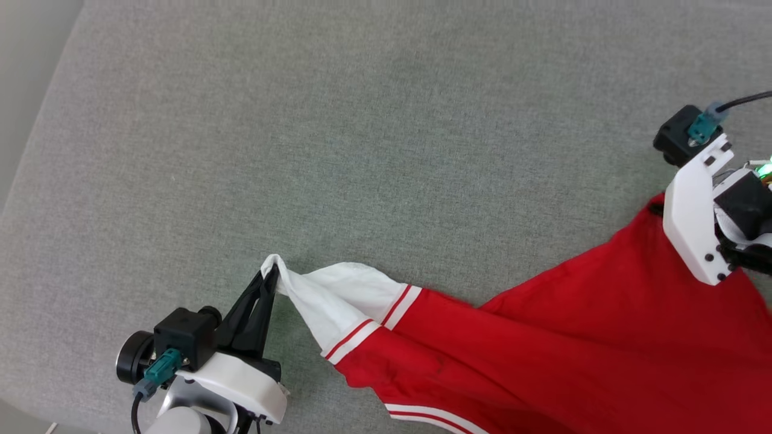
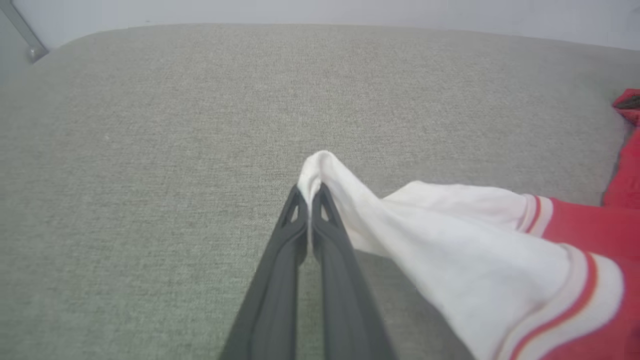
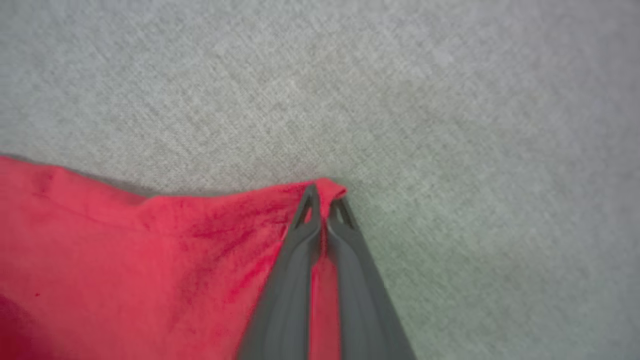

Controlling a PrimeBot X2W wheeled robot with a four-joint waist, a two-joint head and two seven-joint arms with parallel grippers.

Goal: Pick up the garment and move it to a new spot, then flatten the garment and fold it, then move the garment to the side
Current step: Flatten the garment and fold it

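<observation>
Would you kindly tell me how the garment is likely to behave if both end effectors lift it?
Probably floppy: the garment creases between the two pinch points, so its middle would likely sag. Seemingly light: the left end effector holds the white sleeve by a small tip. The right end effector pinches only a red corner, which might slip.

Red garment [image 1: 603,325] with white, red-striped sleeve on grey-green cloth surface [image 1: 362,120].

A bare indoor room, kind unclear: a grey woven upholstered surface [image 1: 301,120] with rounded corners, and a pale wall [image 2: 320,10] behind.
</observation>
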